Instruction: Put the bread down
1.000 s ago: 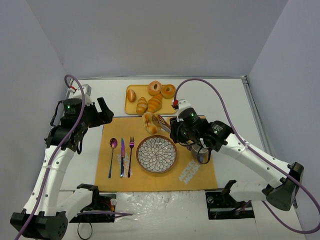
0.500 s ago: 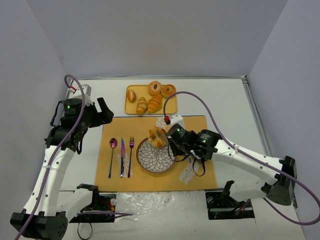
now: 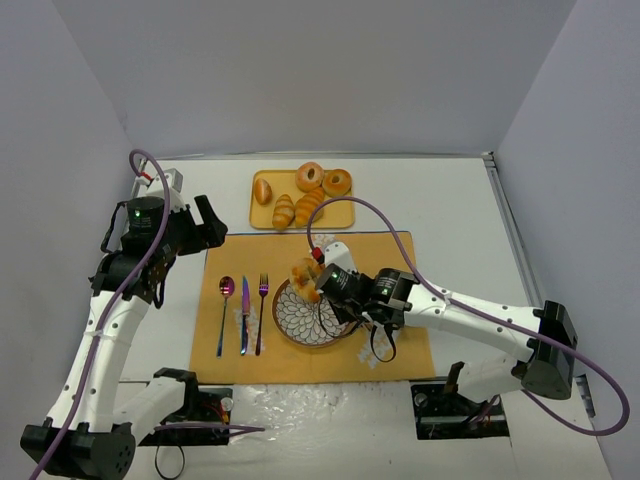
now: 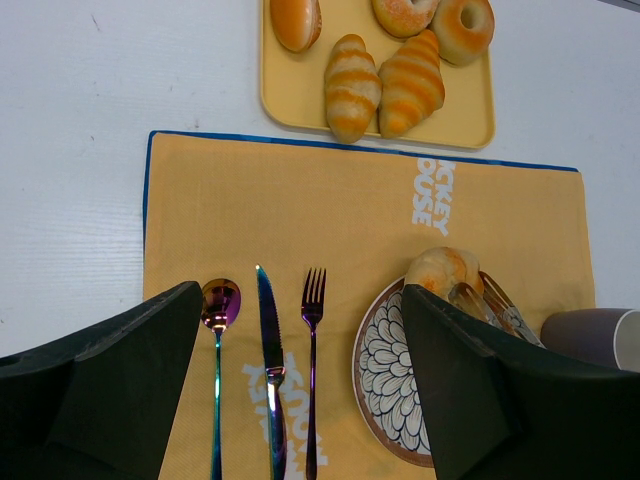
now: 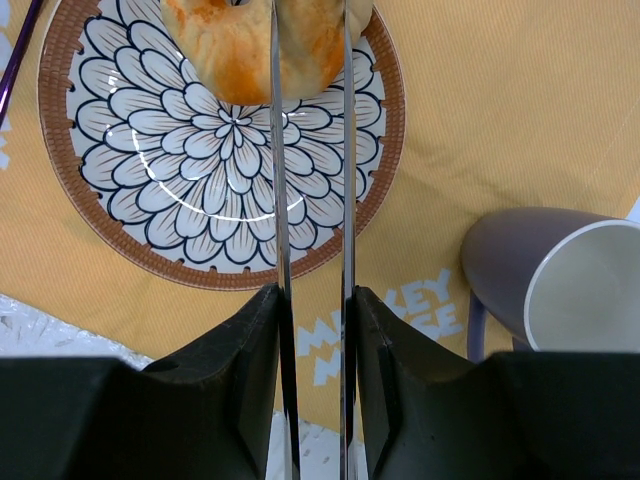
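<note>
My right gripper (image 3: 338, 286) (image 5: 313, 295) is shut on a pair of metal tongs (image 5: 278, 200). The tongs' tips pinch a golden ring-shaped bread (image 5: 255, 45) (image 3: 305, 277) over the far left edge of the flower-patterned plate (image 5: 150, 200) (image 3: 290, 325). I cannot tell whether the bread touches the plate. The bread (image 4: 440, 270) and the plate (image 4: 385, 370) also show in the left wrist view. My left gripper (image 3: 207, 224) (image 4: 300, 295) is open and empty, held high over the left side of the orange placemat (image 3: 400, 350).
A yellow tray (image 3: 268, 218) (image 4: 290, 110) with several breads lies behind the placemat. A spoon (image 4: 218, 300), knife (image 4: 268, 340) and fork (image 4: 312, 300) lie left of the plate. A grey mug (image 5: 560, 280) stands right of the plate.
My right arm has carried the bread in the tongs from near the tray toward me, to over the plate. The left arm has not moved.
</note>
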Robot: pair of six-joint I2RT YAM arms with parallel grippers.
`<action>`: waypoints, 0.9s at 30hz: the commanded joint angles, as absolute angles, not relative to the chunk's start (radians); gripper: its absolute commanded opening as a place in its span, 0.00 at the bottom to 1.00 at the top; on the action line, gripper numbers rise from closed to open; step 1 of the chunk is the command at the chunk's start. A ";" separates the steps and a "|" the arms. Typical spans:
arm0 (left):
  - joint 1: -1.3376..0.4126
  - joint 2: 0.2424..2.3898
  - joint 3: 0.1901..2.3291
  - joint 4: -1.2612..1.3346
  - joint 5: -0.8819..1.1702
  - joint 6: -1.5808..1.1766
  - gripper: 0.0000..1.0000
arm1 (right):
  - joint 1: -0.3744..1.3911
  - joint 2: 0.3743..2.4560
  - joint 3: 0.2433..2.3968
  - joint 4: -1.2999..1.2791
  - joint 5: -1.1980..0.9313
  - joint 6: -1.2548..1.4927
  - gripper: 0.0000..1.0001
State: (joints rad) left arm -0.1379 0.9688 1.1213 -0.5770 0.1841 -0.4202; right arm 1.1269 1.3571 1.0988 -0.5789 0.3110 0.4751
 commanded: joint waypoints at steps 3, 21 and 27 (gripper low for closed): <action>-0.133 0.971 1.141 -0.512 0.192 -0.417 0.77 | 1.149 1.328 1.143 -0.548 0.345 0.502 0.26; -0.133 0.971 1.141 -0.512 0.190 -0.417 0.77 | 1.194 1.302 1.186 -0.600 0.393 0.521 0.37; -0.133 0.969 1.141 -0.511 0.190 -0.417 0.77 | 1.197 1.307 1.186 -0.603 0.396 0.522 0.38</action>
State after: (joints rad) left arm -0.1379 0.9688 1.1213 -0.5771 0.1837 -0.4202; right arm 1.1866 1.3427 1.1358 -0.6068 0.3388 0.5048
